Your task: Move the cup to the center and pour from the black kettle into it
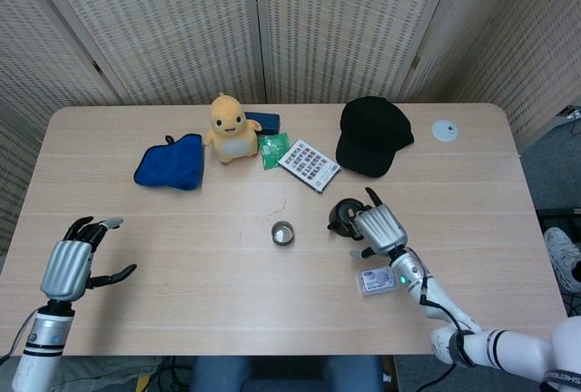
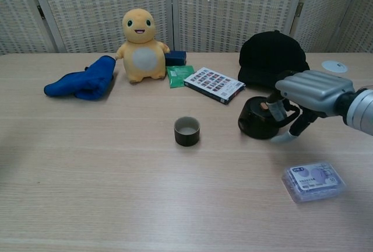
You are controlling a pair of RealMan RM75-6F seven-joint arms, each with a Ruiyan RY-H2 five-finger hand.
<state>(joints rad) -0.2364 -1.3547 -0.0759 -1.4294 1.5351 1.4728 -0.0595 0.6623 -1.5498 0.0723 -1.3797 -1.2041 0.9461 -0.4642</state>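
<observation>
Two task things stand on the wooden table (image 2: 87, 164): a small dark cup (image 2: 187, 131) near the middle, upright with its mouth facing up, and a black kettle (image 2: 260, 118) to its right, well apart from it. The kettle sits upright too, its squat body wider than tall, a small pale knob on its lid; what looks like its spout points toward the cup, though in the head view the kettle (image 1: 345, 214) is too small and dark to be sure.

The right hand (image 2: 309, 91) lies over the kettle's far-right side. Its silver back covers that flank of the kettle, so the handle shows only in part. Dark fingers (image 2: 278, 109) curl down at the lid's edge and a pale fingertip shows low beside the base. The fingers wrap around the handle side and seem to touch the kettle, but whether they truly grip it or only rest against it I cannot tell. In the head view the same hand (image 1: 379, 226) sits just right of the kettle, its forearm running toward the table's near edge.

The left hand (image 1: 75, 263) shows only in the head view, near the table's near-left corner, well apart from everything, holding nothing, fingers spread.

Near the right hand lies a clear plastic box (image 2: 313, 181). Along the far side stand a yellow plush toy (image 2: 139, 45), a blue cloth (image 2: 84, 80), a black cap (image 2: 270, 55) and a patterned flat box (image 2: 214, 84).
</observation>
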